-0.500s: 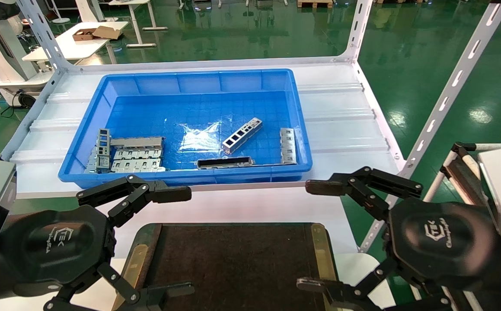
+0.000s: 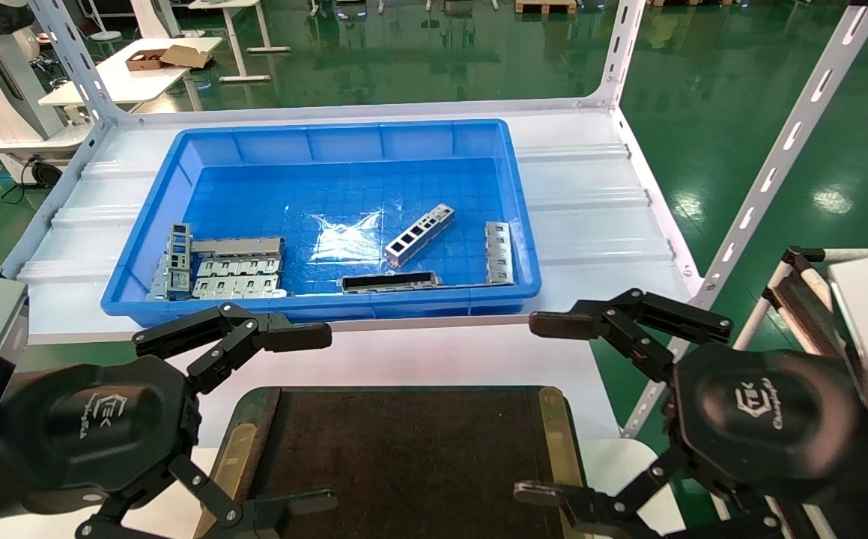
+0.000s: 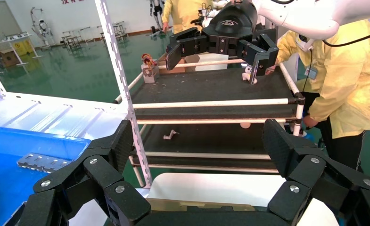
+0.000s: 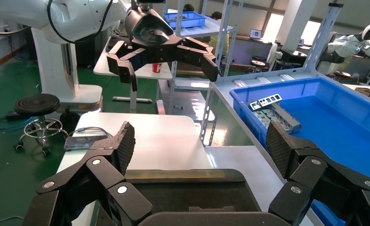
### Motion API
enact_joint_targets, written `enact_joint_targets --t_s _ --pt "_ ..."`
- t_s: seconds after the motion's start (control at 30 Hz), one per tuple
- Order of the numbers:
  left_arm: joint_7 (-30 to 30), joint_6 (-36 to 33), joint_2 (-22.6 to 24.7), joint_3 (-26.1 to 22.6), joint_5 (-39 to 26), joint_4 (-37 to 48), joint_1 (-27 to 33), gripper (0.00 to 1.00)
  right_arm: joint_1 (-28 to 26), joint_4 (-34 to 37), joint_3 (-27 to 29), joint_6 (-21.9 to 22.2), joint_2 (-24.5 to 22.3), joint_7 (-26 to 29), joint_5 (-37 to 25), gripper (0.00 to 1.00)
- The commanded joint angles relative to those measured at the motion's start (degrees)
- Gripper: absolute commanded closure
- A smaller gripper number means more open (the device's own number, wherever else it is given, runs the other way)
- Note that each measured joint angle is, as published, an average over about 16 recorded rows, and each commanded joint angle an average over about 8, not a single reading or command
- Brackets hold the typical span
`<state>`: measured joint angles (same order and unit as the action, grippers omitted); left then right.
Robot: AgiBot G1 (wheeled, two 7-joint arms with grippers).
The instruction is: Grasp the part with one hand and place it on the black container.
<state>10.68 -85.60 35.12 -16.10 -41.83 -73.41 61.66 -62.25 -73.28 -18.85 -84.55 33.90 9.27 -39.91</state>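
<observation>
The part [image 2: 419, 235], a narrow silver-grey ladder-like strip, lies tilted in the middle of the blue bin [image 2: 329, 138]. The black container [image 2: 404, 457], a flat dark tray with brass side edges, lies close in front of me, between the two grippers. It also shows in the right wrist view [image 4: 192, 188]. My left gripper [image 2: 317, 419] is open and empty over the tray's left edge; its own view shows it too [image 3: 198, 141]. My right gripper [image 2: 538, 408] is open and empty over the tray's right edge, as its own view confirms [image 4: 199, 141].
The bin also holds a dark, longer frame piece [image 2: 390, 281], wider grey plates [image 2: 235, 266] at the left, and another grey strip [image 2: 499, 252] against the right wall. White rack posts [image 2: 771, 172] stand to the right. A person in yellow [image 3: 348, 89] stands by a cart.
</observation>
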Motion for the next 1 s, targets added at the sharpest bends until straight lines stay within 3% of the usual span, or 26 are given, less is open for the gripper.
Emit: enact_joint_targets --t_s 0.03,0.7,1.0 --pt "0.0 0.0 0.0 0.0 0.0 0.0 0.0 0.0 0.0 0.0 0.0 0.0 0.0 0.0 0.0 0.0" --pt "-0.1 0.5 0.7 -0.2 -0.3 -0.2 0.3 0.0 0.0 0.0 0.0 0.0 0.0 0.0 0.0 0.0" --pt "0.3 6.3 4.4 -1.9 -4.9 0.6 2.7 0.0 0.0 0.0 0.0 0.0 0.0 0.0 0.0 0.0"
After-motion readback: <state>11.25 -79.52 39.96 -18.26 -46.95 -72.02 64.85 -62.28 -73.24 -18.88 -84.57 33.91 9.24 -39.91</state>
